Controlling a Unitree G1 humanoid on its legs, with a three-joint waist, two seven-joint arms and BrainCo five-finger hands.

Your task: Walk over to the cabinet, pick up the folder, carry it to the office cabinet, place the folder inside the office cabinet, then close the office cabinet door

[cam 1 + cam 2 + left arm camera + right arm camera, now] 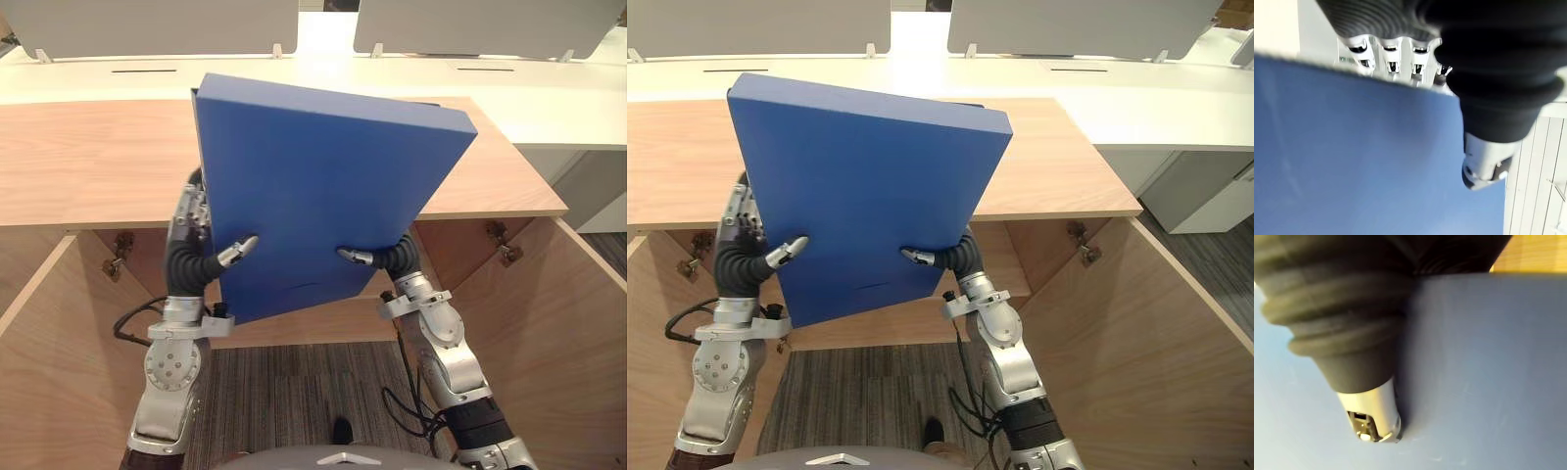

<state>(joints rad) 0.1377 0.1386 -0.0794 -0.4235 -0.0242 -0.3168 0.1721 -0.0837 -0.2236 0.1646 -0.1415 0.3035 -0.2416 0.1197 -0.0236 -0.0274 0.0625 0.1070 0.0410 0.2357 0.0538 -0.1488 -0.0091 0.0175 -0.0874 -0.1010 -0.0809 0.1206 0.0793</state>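
Folder is up, pinched in the right robot hand; the left robot hand is opening. Remaining: placing it in the open office cabinet and shutting its door.

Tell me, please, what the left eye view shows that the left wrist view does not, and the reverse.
Left eye view: the open cabinet, its doors swung out, a desk behind, and the right hand with its thumb on the folder. Left wrist view: the fingers of the left hand in a row behind the folder's edge. Both: the blue folder, with the left hand's thumb on its face.
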